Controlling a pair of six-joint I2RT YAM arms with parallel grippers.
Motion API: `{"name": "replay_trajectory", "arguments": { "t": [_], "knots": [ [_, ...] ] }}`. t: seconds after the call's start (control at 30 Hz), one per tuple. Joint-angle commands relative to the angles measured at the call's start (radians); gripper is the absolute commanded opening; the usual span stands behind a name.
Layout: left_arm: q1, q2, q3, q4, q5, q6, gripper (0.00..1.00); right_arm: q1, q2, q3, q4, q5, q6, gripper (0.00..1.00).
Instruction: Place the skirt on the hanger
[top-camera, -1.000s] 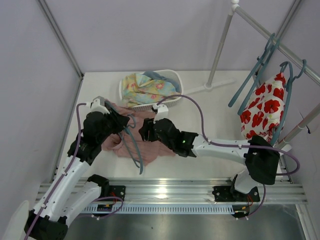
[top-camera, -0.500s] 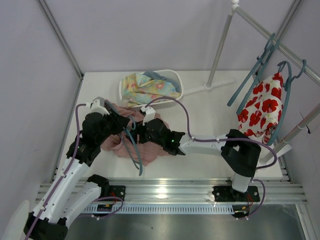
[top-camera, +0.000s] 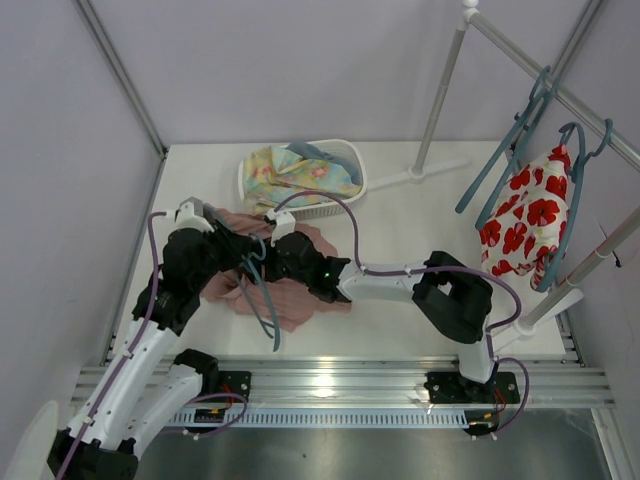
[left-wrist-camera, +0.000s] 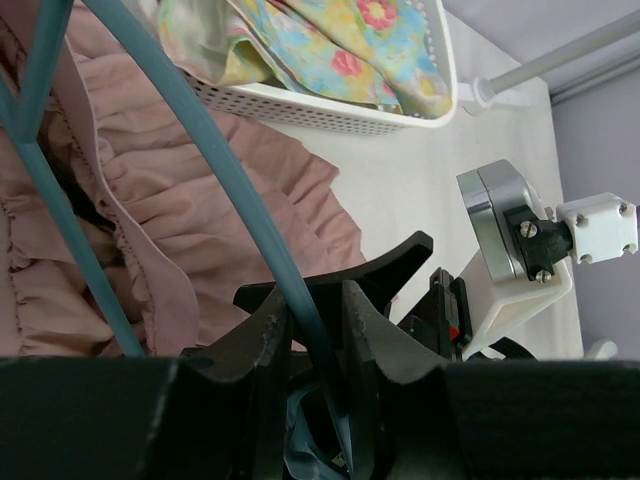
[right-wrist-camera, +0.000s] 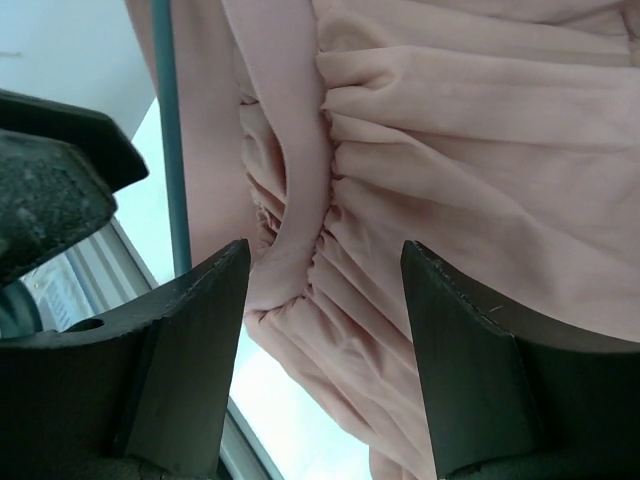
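The step in hand seems to be bringing skirt and hanger together. On the left, the left gripper leans down over the table, its jaws clenched on a bar of the hanger, which slants over the skirt (spread on the table, just before the white basket). To the right, the right gripper reaches low across, jaws released, one on each side of the gathered waistband. Next it should, I think, pinch this band and lift it toward the hanger.

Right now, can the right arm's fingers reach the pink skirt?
Probably yes. The right fingers are open right over the skirt, its gathered band shows between them, and nothing seems to be in the way.
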Motion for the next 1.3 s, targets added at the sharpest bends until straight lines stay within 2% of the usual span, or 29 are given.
{"name": "replay_trajectory", "arguments": {
  "t": [0.0,0.13,0.23,0.3,0.33,0.47,0.63,0.9,1.1,1.27],
  "knots": [
    [0.002,-0.016,-0.010,0.026,0.038,0.008,0.01,0.002,0.052,0.100,0.018,0.007,-0.003,0.67],
    [0.009,-0.020,-0.018,0.020,0.038,0.010,0.02,0.003,0.088,0.136,0.035,-0.025,-0.004,0.65],
    [0.020,-0.020,-0.022,0.021,0.050,0.011,0.01,0.011,0.103,0.151,0.050,-0.043,-0.019,0.59],
    [0.037,-0.022,-0.033,0.029,0.067,0.008,0.02,0.016,0.109,0.168,0.047,-0.036,-0.048,0.48],
    [0.044,-0.023,-0.039,0.030,0.084,0.004,0.02,0.017,0.112,0.174,0.046,-0.035,-0.059,0.33],
    [0.075,-0.039,-0.049,0.030,0.115,0.006,0.01,0.013,0.099,0.176,0.024,-0.007,-0.081,0.00],
    [0.087,-0.054,-0.062,0.035,0.164,-0.001,0.01,-0.001,0.028,0.099,0.035,0.003,-0.095,0.00],
    [0.089,-0.109,-0.113,0.009,0.345,-0.061,0.01,-0.009,-0.114,-0.019,0.004,0.068,-0.138,0.00],
    [0.090,-0.163,-0.087,-0.078,0.299,-0.056,0.02,-0.009,-0.173,-0.076,-0.003,0.051,-0.136,0.00],
    [0.100,-0.158,-0.052,-0.079,0.323,-0.072,0.02,0.005,-0.277,-0.157,0.012,0.074,-0.154,0.00]
  ]
}}
